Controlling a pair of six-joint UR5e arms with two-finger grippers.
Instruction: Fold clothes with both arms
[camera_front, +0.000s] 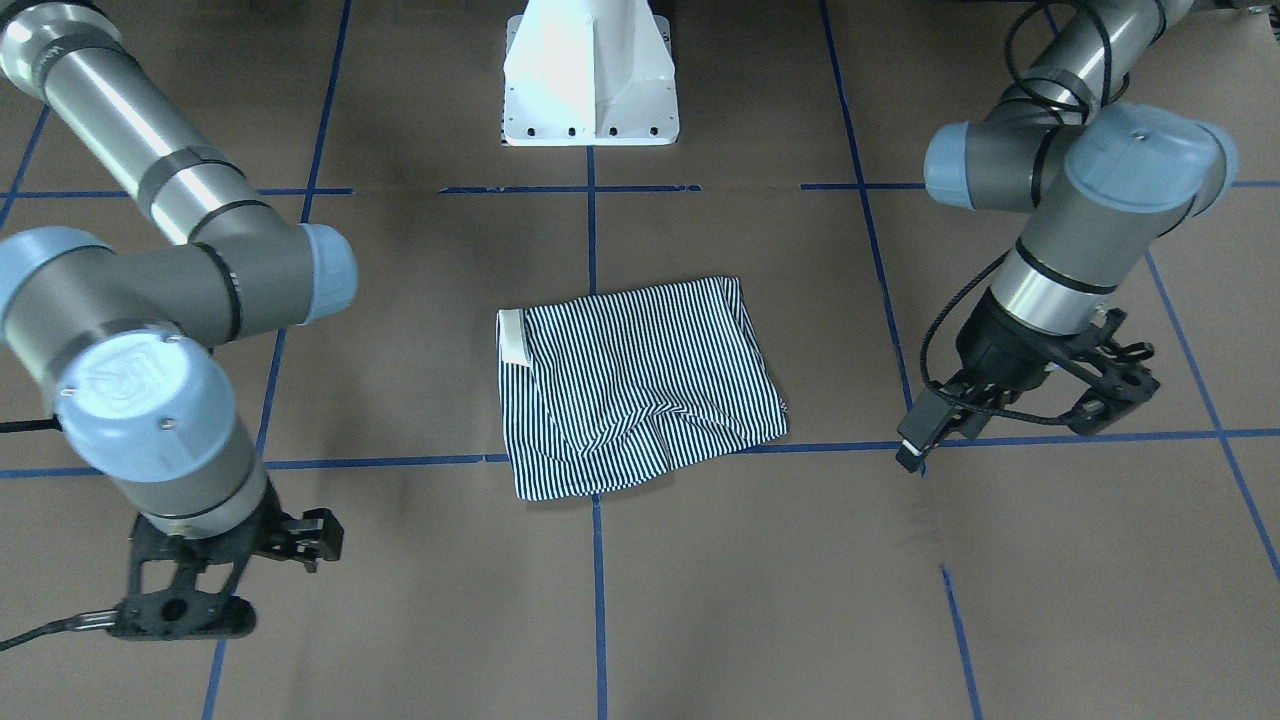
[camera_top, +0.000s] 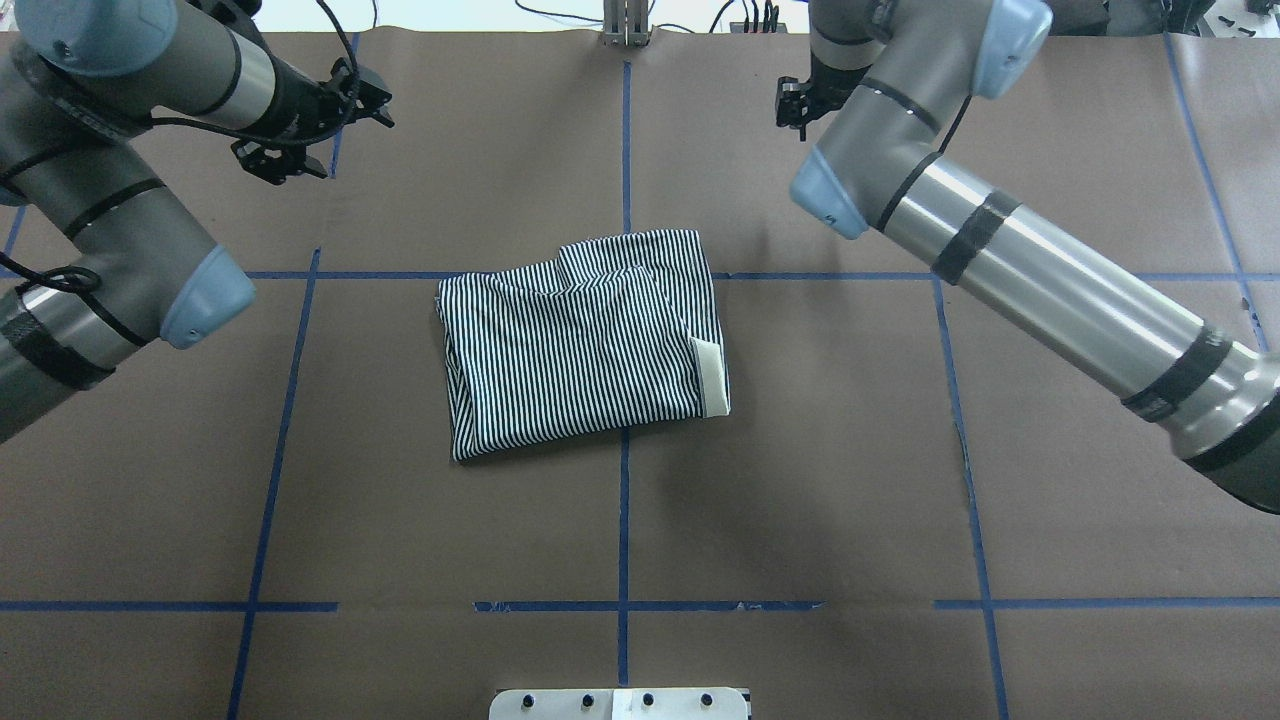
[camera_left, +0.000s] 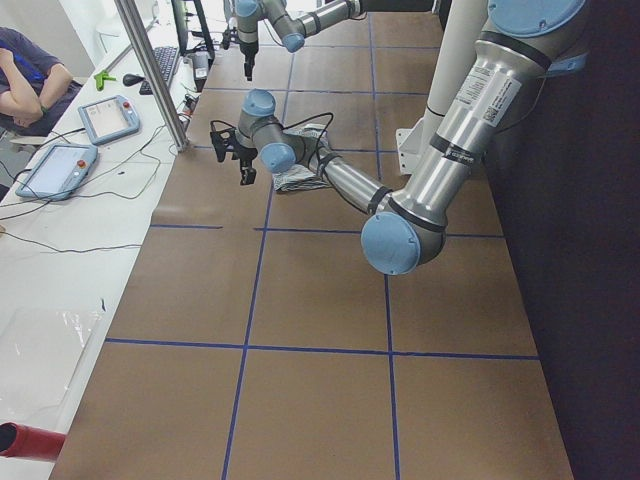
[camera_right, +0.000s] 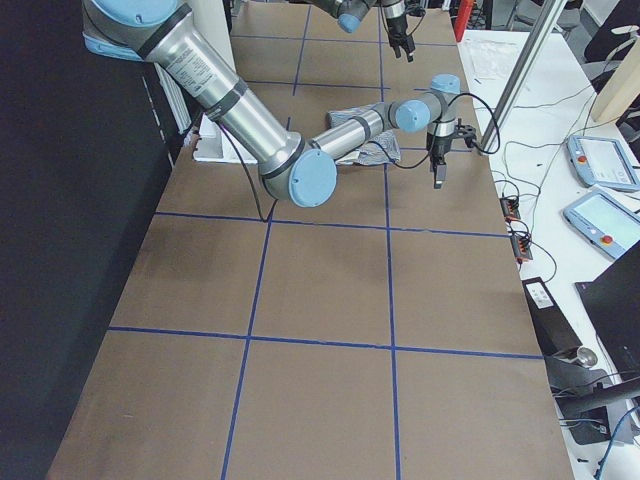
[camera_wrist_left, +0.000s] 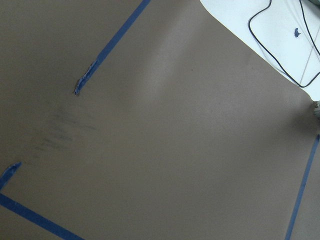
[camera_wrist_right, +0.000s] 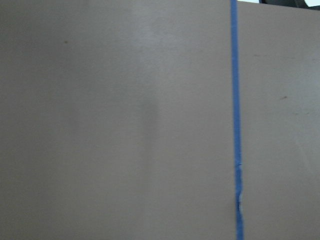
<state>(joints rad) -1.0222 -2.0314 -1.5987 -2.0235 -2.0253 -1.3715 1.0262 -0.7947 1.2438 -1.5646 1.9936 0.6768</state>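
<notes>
The left claw (camera_front: 1020, 415) hangs with its fingers spread apart and nothing between them, over bare table (camera_top: 800, 500) near the far edge, on the left half. The right claw (camera_front: 235, 580) also looks apart and empty (its wrist hides part of it), near the same far edge on the right half. Between them, well apart from either claw, the striped shirt (camera_top: 585, 340) lies at the middle of the table as a flat, roughly rectangular packet across the centre line of blue tape (camera_top: 624, 520). Its cream collar (camera_top: 708, 375) shows on the side toward the table's right edge.

The folding looks largely done, with a last halving or a tidy-up left. To do that well, the robot should bring both claws down together on the two corners of one short side. It should pinch through every layer, not the top one alone, and lift only enough to clear the cloth beneath. Both corners should then travel across at a matched pace so the edges meet square. The flap jutting toward the far edge is best levelled first, since loose layers may slide open if one claw leads
</notes>
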